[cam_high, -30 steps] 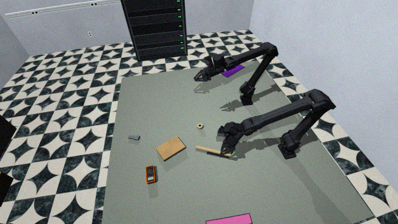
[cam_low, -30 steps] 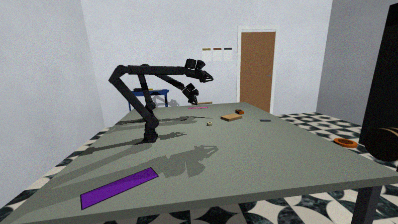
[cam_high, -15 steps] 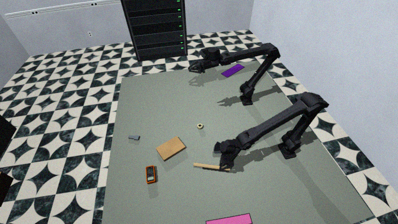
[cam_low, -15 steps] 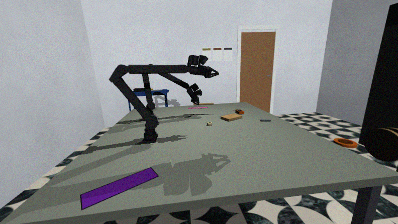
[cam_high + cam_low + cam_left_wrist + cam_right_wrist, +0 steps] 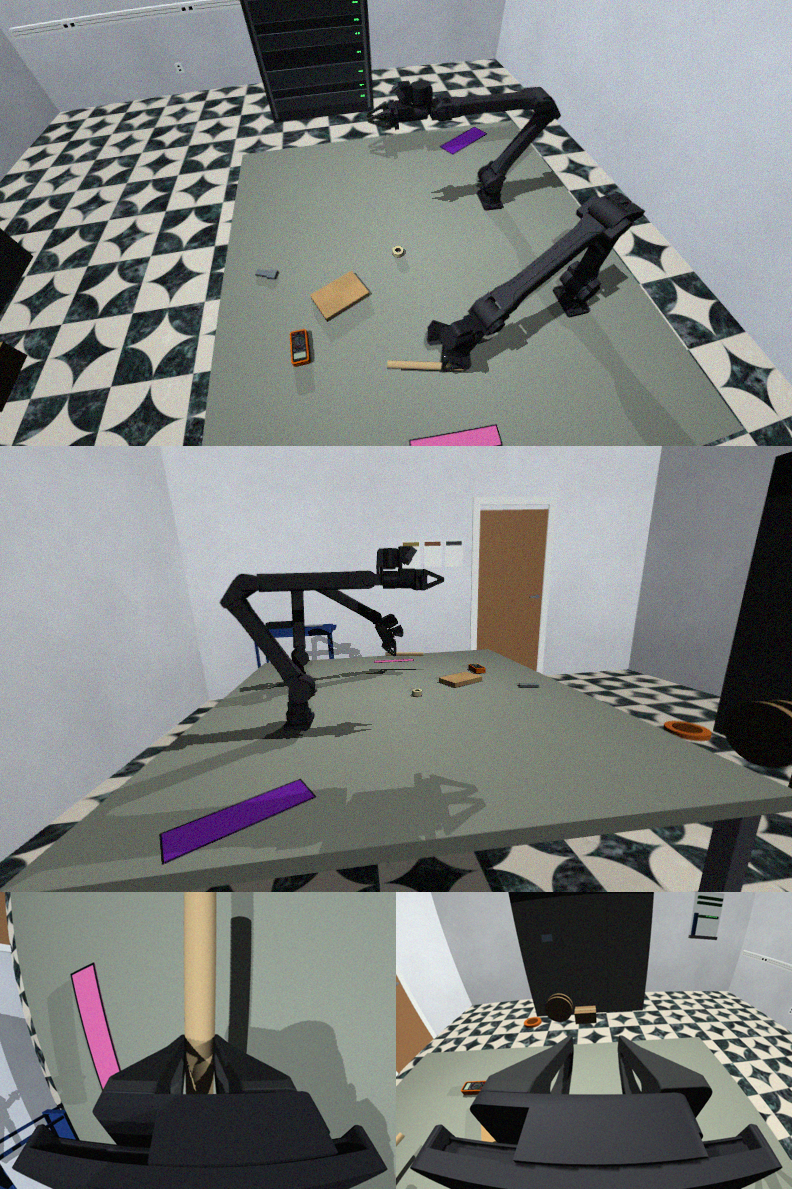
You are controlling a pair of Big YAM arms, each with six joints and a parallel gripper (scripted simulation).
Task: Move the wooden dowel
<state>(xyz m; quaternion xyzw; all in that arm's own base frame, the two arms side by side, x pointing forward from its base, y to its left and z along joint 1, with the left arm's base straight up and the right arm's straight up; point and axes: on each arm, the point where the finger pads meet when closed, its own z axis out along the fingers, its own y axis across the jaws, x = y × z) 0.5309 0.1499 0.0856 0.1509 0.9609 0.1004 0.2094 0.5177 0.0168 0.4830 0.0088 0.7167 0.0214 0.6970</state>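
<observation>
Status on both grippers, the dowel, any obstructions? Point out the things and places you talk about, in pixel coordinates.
Left gripper (image 5: pixel 453 367) (image 5: pixel 392 653) (image 5: pixel 200 1037) shut on dowel (image 5: pixel 414 365) (image 5: pixel 411 654) (image 5: pixel 200 971), held off table. Right gripper (image 5: pixel 371 115) (image 5: pixel 442 579) (image 5: pixel 595 1037) partly open, holding nothing. No obstruction seen toward pink rectangle (image 5: pixel 457 437) (image 5: pixel 394 660) (image 5: pixel 94 1020).

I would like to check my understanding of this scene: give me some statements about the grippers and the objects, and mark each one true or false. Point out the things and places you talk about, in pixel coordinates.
1. The left gripper (image 5: pixel 451 366) (image 5: pixel 392 653) (image 5: pixel 199 1041) is shut on the wooden dowel (image 5: pixel 414 365) (image 5: pixel 410 654) (image 5: pixel 200 971) (image 5: pixel 399 1139). True.
2. The dowel is inside the pink rectangle (image 5: pixel 457 436) (image 5: pixel 394 660) (image 5: pixel 95 1020). False: it is held outside it.
3. The right gripper (image 5: pixel 371 117) (image 5: pixel 443 578) (image 5: pixel 595 1042) holds a tape roll. False: its fingers are apart, with nothing between.
4. The multimeter (image 5: pixel 299 347) (image 5: pixel 476 668) (image 5: pixel 472 1086) has an orange edge. True.
</observation>
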